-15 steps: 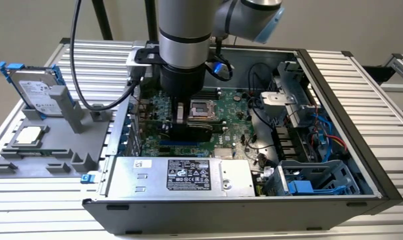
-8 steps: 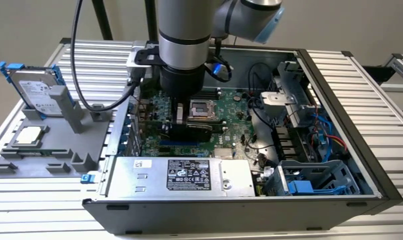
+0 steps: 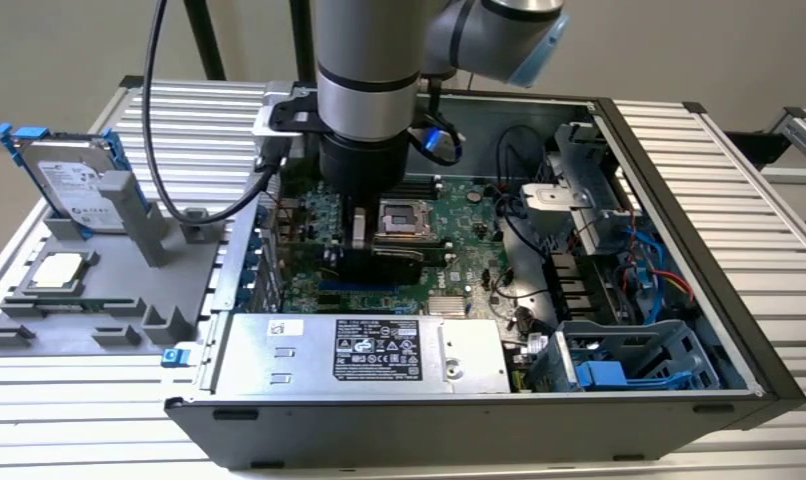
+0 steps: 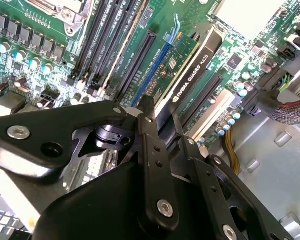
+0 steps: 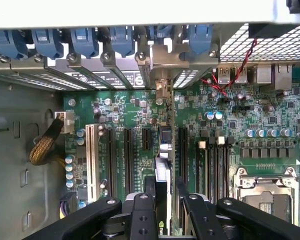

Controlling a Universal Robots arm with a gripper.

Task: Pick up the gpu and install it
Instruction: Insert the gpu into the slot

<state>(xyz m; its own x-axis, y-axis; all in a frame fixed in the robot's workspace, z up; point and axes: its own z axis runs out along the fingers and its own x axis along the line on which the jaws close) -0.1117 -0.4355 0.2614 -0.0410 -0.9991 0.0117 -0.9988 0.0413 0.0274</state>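
The gpu [image 4: 190, 65] stands on edge over the motherboard [image 3: 470, 230] inside the open computer case. One face is a black shroud and the other a green board. My gripper [image 4: 162, 117] is shut on its upper edge, one black finger on each face. The card's lower edge meets a long blue slot [image 4: 157, 67]; I cannot tell how deep it sits. In the first wrist view the gpu [image 5: 162, 165] runs edge-on from my gripper [image 5: 164, 186] to the rear slot openings [image 5: 162, 87]. In the exterior view my gripper [image 3: 374, 235] hangs low in the case over the dark gpu [image 3: 383, 265].
The power supply [image 3: 363, 350] lies along the case's near wall. The processor socket [image 3: 410, 215] and memory slots [image 4: 110, 30] are close beside the card. Cables and a drive cage [image 3: 617, 260] fill the exterior view's right. A grey fixture [image 3: 96, 290] outside holds a hard drive [image 3: 76, 185].
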